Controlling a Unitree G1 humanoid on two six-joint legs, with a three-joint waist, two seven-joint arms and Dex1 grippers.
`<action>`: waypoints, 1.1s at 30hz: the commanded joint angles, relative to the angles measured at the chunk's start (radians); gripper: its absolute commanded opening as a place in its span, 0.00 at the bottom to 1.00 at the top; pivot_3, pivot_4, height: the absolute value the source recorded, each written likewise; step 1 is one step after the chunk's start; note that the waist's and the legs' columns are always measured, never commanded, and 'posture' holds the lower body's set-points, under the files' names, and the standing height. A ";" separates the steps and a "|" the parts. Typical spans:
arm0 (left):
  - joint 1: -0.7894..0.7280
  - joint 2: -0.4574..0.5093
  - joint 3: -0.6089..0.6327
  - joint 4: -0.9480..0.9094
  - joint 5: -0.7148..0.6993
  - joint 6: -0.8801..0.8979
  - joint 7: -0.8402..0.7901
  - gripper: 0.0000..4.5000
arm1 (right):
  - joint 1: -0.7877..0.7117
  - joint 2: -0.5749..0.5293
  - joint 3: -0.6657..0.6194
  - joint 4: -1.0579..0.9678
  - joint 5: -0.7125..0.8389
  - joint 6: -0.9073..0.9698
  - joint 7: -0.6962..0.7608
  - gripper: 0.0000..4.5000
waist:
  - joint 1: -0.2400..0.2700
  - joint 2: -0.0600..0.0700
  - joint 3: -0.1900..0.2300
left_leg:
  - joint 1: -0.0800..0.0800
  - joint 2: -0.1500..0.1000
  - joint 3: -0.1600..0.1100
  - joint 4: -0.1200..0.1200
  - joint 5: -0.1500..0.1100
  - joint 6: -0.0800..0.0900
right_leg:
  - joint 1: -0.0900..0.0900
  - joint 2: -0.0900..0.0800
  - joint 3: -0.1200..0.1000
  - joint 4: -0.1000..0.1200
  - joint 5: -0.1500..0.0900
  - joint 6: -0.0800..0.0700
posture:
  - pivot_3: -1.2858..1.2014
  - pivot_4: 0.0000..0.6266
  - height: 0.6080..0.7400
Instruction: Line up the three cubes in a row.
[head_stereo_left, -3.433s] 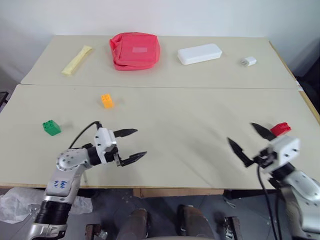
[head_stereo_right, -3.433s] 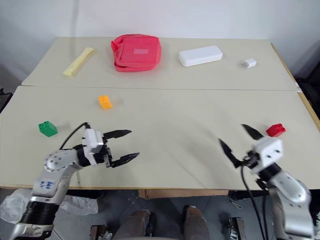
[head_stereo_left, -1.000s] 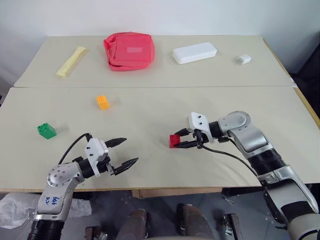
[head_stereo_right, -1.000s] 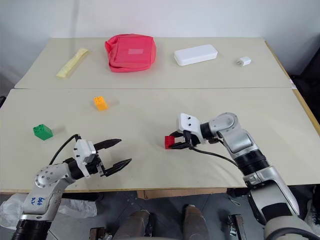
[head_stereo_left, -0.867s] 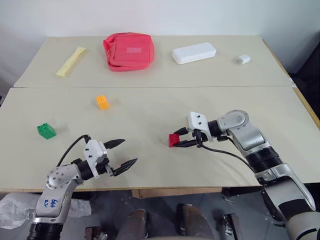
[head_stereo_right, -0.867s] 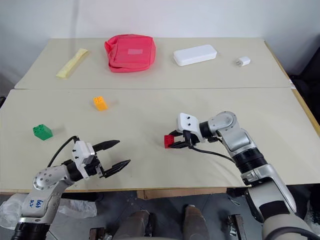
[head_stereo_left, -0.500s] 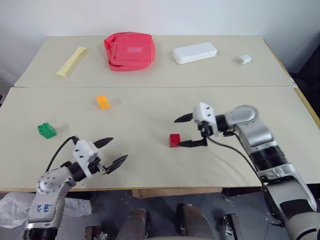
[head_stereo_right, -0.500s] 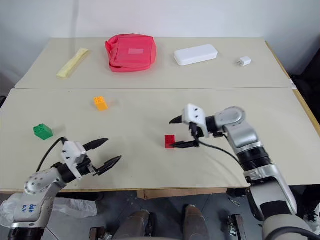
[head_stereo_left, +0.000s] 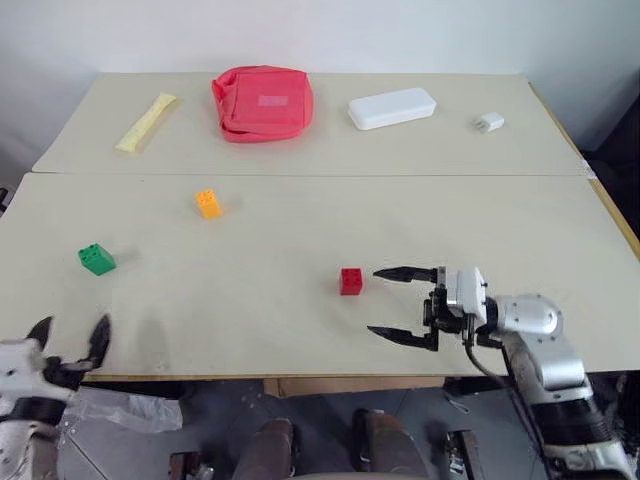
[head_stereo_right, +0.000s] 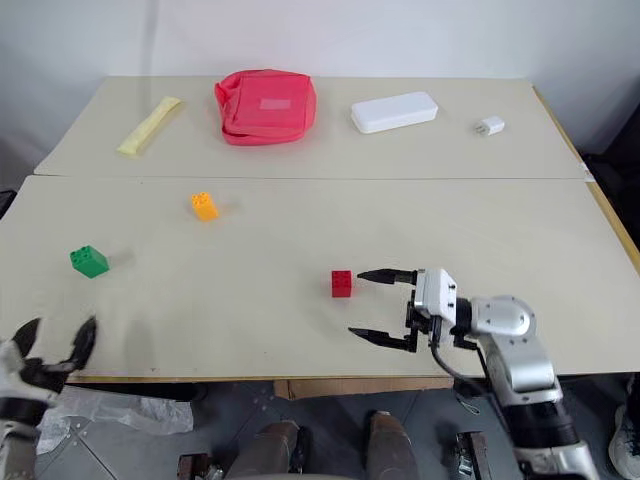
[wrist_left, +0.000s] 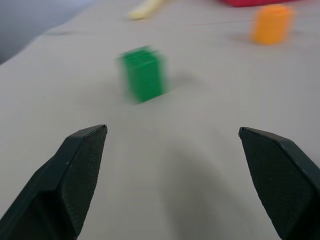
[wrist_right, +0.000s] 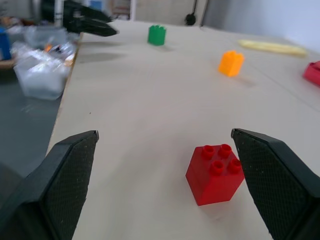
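The red cube (head_stereo_left: 351, 281) sits alone on the table a little right of centre, studs up. My right gripper (head_stereo_left: 373, 301) is open just to its right, pointing leftward past it and touching nothing. In the right wrist view the red cube (wrist_right: 215, 172) lies ahead between the spread fingers. The orange cube (head_stereo_left: 208, 203) stands further back on the left. The green cube (head_stereo_left: 96, 259) is near the left edge. My left gripper (head_stereo_left: 72, 325) hangs open at the front left corner, short of the green cube (wrist_left: 144, 74).
Along the back of the table lie a yellow strip (head_stereo_left: 150, 121), a big red pouch (head_stereo_left: 262, 101), a flat white box (head_stereo_left: 392, 107) and a small white charger block (head_stereo_left: 489, 123). A seam (head_stereo_left: 320, 174) runs across between the two tabletops.
My right gripper opened, let go of the red cube and drew back toward the front edge; the cube stays put. My left arm swung out to the front left corner.
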 joint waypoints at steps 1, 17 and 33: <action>0.053 -0.038 0.026 0.025 -0.030 -0.009 0.005 1.00 | 0.013 -0.011 -0.047 0.054 -0.010 -0.100 -0.014 0.99 | -0.001 0.000 0.000 | 0.000 -0.001 0.000 0.000 0.000 0.001 | 0.000 -0.001 0.000 0.000 0.000 0.000 | 0.52 0.24 1.00; -0.393 -0.100 -0.118 -0.143 0.138 0.224 0.529 1.00 | -0.034 -0.028 -0.028 0.040 0.035 -0.019 -0.045 0.99 | 0.016 -0.003 -0.001 | 0.000 -0.001 -0.002 0.001 0.002 -0.002 | -0.001 0.000 -0.001 0.005 0.000 0.000 | 0.52 0.24 1.00; -0.641 -0.041 -0.211 0.113 0.237 0.312 0.637 0.87 | 0.002 -0.042 -0.025 -0.013 0.022 0.008 -0.078 1.00 | 0.023 -0.003 -0.001 | -0.001 -0.001 -0.001 0.002 0.003 -0.003 | -0.002 0.001 -0.006 0.010 0.000 0.000 | 0.52 0.24 1.00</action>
